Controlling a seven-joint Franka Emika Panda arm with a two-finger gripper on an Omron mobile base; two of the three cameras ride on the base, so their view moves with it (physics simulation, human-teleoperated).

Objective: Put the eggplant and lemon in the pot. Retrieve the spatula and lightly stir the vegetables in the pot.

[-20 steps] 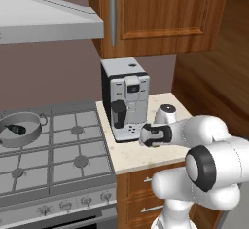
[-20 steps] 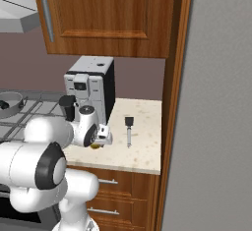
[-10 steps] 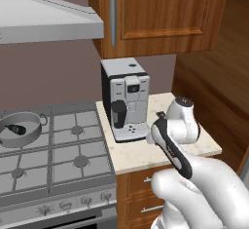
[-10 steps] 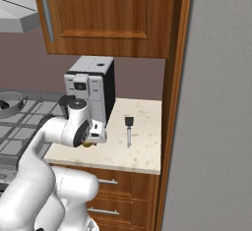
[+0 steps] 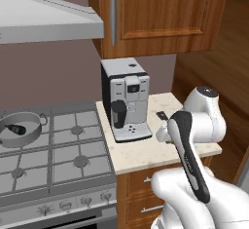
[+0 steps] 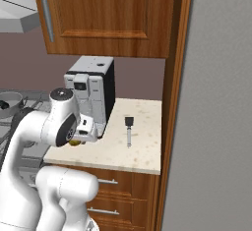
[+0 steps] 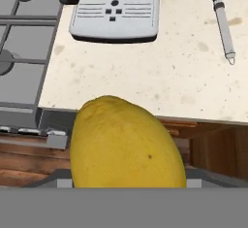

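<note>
Eggplant [image 5: 16, 130]: in pot [image 5: 30, 119] on stove, done | Lemon [image 7: 127, 144]: grasped in claw [image 6: 78, 140], carried above table [image 6: 142, 151] front edge, not yet potted | Spatula [image 6: 129, 129]: lying on table beside coffee machine [image 6: 93, 90], untouched | Remaining: deposit lemon, fetch spatula, stir.

Arm [image 5: 187, 155] — drawn back, lemon [image 7: 127, 142] along
</note>
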